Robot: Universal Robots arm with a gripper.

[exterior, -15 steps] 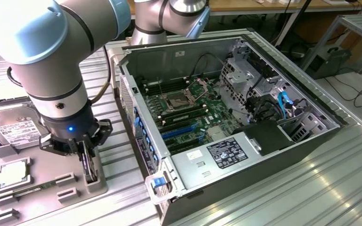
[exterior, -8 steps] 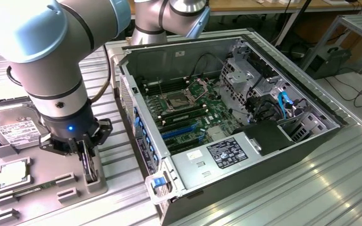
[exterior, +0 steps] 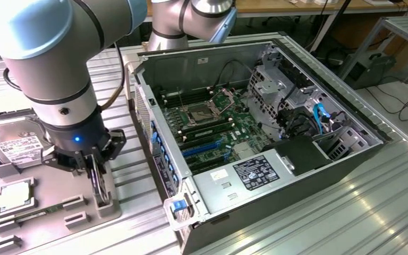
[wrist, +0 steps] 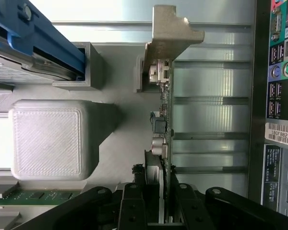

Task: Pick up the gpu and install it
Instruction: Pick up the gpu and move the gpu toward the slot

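Bright, even light fills the exterior view and draws pale glare streaks along the ribbed silver metal table (exterior: pixel 374 212), while the open black computer case (exterior: pixel 346 170) stays dim in its corners. In the wrist view the table's far end washes out white. The gpu (wrist: pixel 169 38), a thin green card with a silver bracket, gleams. The black gripper (wrist: pixel 161 189) lies in shade, and a pale grey printed block (wrist: pixel 48 139) throws a soft shadow.

Pretty tight around the tool (wrist: pixel 158 194), clamped on the gpu (wrist: pixel 164 120) standing edge-up. Chunky grey block (wrist: pixel 48 139) just beside it on one side, hard drive (exterior: pixel 9 146) near that. On the other side, a bare strip of ribbed worktop (wrist: pixel 211 115), then the PC case wall (exterior: pixel 158 154). Past that wall, open room over the motherboard (exterior: pixel 211 127); drive cage (exterior: pixel 275 79) and cables (exterior: pixel 321 119) crowding the far end.
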